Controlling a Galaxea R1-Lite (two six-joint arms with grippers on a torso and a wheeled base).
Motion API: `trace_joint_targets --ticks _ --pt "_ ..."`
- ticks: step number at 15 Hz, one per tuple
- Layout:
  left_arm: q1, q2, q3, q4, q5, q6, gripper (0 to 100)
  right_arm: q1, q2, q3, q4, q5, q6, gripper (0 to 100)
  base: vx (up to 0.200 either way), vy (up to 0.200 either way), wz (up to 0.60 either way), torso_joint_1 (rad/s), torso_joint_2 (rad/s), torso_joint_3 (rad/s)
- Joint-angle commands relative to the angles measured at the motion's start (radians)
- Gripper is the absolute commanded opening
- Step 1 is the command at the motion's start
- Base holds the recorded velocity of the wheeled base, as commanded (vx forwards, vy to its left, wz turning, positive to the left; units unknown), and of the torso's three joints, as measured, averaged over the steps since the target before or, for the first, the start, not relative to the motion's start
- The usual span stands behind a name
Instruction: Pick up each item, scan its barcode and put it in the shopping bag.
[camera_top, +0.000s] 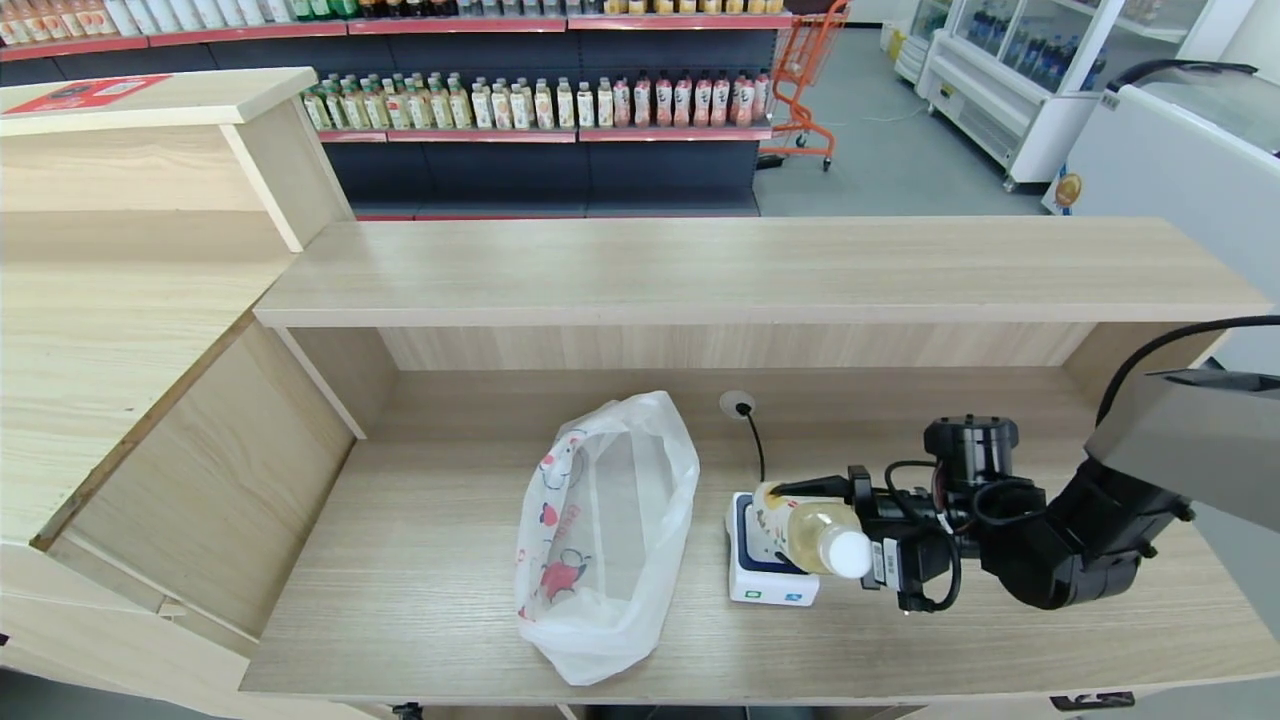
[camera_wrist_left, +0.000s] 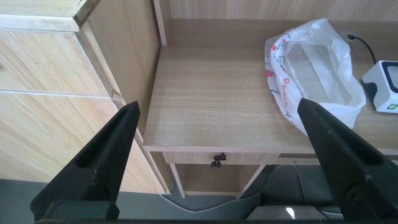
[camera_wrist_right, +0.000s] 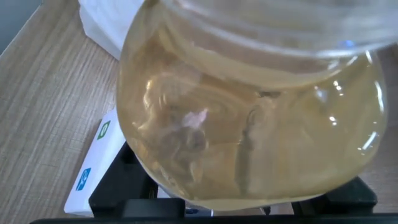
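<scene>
My right gripper (camera_top: 845, 515) is shut on a clear bottle (camera_top: 808, 530) of yellowish drink with a white cap, held on its side just over the white barcode scanner (camera_top: 765, 585). Up close, the bottle (camera_wrist_right: 249, 112) hangs above the scanner (camera_wrist_right: 99, 168). The white plastic shopping bag (camera_top: 600, 530) with red print lies open on the counter left of the scanner. My left gripper (camera_wrist_left: 217, 155) hangs open off the counter's front left, with the bag (camera_wrist_left: 314, 68) and the scanner (camera_wrist_left: 382, 87) beyond it.
A black cable (camera_top: 755, 440) runs from the scanner to a hole in the counter (camera_top: 400, 560). A raised wooden shelf (camera_top: 760, 270) borders the back and a wooden side panel (camera_top: 200, 480) the left. Bare counter lies left of the bag.
</scene>
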Motion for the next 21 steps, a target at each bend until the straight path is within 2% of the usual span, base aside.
trace_joint_targets --ticks 1,16,18,21 --pt "0.000 0.001 0.000 0.000 0.000 0.000 100 0.012 0.044 -0.030 -0.014 0.000 0.001 0 0.000 0.000 0.00 0.000 0.00 0.000" --pt "0.000 0.001 0.000 0.000 0.000 0.000 100 0.006 0.047 -0.032 -0.042 -0.004 0.001 0 0.000 0.000 0.00 0.000 0.00 0.000" --pt "0.000 0.000 0.000 0.000 0.000 0.000 100 -0.027 -0.015 0.016 -0.029 -0.004 0.027 0 0.000 0.000 0.00 0.000 0.00 0.000" --pt "0.000 0.001 0.000 0.000 0.000 0.000 100 -0.060 -0.136 0.100 -0.031 -0.004 0.156 0 0.000 0.000 0.00 0.000 0.00 0.000"
